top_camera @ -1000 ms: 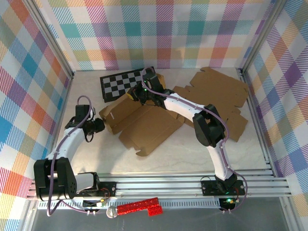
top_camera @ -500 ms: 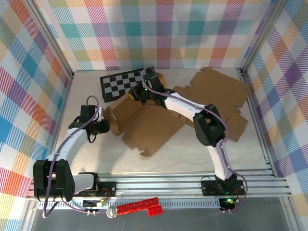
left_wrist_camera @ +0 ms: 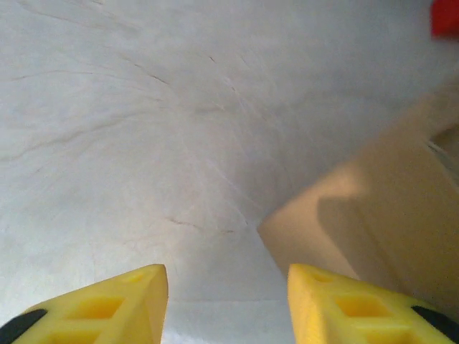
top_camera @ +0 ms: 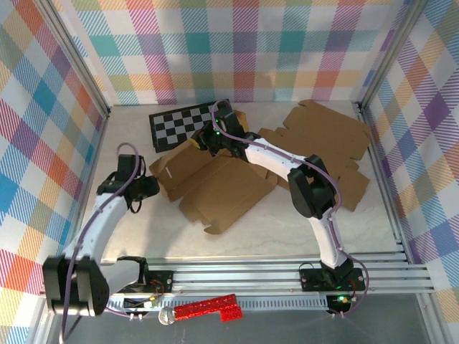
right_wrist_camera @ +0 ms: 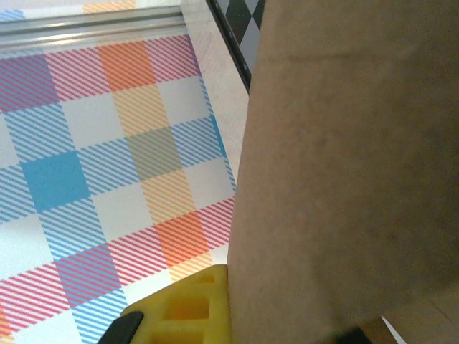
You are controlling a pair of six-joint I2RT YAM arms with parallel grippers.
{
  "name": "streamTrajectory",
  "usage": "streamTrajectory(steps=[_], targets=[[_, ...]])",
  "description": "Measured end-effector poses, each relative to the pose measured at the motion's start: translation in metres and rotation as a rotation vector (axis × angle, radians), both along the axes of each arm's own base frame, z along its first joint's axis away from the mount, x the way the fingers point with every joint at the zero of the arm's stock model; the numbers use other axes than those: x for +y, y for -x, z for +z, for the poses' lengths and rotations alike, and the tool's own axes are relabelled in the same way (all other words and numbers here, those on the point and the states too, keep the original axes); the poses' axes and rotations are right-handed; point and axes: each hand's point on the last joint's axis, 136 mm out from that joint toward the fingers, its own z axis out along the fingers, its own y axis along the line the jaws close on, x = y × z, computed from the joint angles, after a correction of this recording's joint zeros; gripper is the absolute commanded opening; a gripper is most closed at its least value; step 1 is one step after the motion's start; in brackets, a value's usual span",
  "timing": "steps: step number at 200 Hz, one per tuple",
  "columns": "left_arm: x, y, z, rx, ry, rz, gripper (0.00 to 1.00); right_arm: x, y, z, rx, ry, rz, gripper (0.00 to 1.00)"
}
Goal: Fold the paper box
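left tool (top_camera: 149, 186) backed off paper box (top_camera: 215, 190), checkerboard (top_camera: 183, 125) behind, spare cardboard (top_camera: 323, 136) right

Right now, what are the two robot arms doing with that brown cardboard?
They are working on folding a flat cardboard box that lies on the table. The right end effector is shut on the box's far flap, beside a checkered board. The left end effector hangs open by the box's left edge, holding nothing. The box is mostly unfolded.
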Motion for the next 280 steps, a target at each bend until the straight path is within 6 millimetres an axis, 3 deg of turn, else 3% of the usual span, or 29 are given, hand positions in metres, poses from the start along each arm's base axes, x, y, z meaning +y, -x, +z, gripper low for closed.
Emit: streamTrajectory(steps=[23, 47, 73, 94, 107, 127, 142, 173, 193, 231, 280], targets=[[0.01, 0.019, 0.041, -0.136, 0.086, 0.16, 0.52, -0.01, -0.002, 0.011, 0.027, 0.007, -0.067, 0.0], [0.034, 0.027, 0.053, -0.152, 0.18, 0.354, 0.46, -0.029, 0.003, 0.04, 0.059, 0.015, -0.154, 0.0], [0.052, 0.026, 0.02, -0.06, 0.315, 0.544, 0.42, -0.045, 0.007, 0.084, 0.077, -0.006, -0.228, 0.0], [0.045, 0.022, -0.018, -0.003, 0.453, 0.614, 0.42, -0.054, 0.011, 0.114, 0.092, -0.033, -0.267, 0.0], [0.04, 0.016, -0.038, 0.0, 0.552, 0.644, 0.42, -0.059, 0.015, 0.123, 0.111, -0.038, -0.283, 0.0], [0.04, 0.002, -0.062, -0.029, 0.689, 0.69, 0.43, -0.065, 0.019, 0.122, 0.148, -0.025, -0.307, 0.0], [0.036, -0.014, -0.068, -0.055, 0.771, 0.68, 0.43, -0.07, 0.021, 0.116, 0.178, -0.01, -0.326, 0.0], [0.026, -0.051, -0.047, -0.173, 0.895, 0.558, 0.46, -0.076, 0.02, 0.11, 0.226, -0.007, -0.355, 0.0], [0.018, -0.068, -0.044, -0.197, 0.95, 0.488, 0.47, -0.077, 0.019, 0.11, 0.245, -0.016, -0.365, 0.0], [0.006, -0.089, -0.054, -0.204, 1.034, 0.448, 0.47, -0.08, 0.018, 0.109, 0.263, -0.019, -0.379, 0.0], [-0.026, -0.104, -0.033, -0.244, 1.087, 0.313, 0.45, -0.083, 0.014, 0.112, 0.275, -0.037, -0.39, 0.0]])
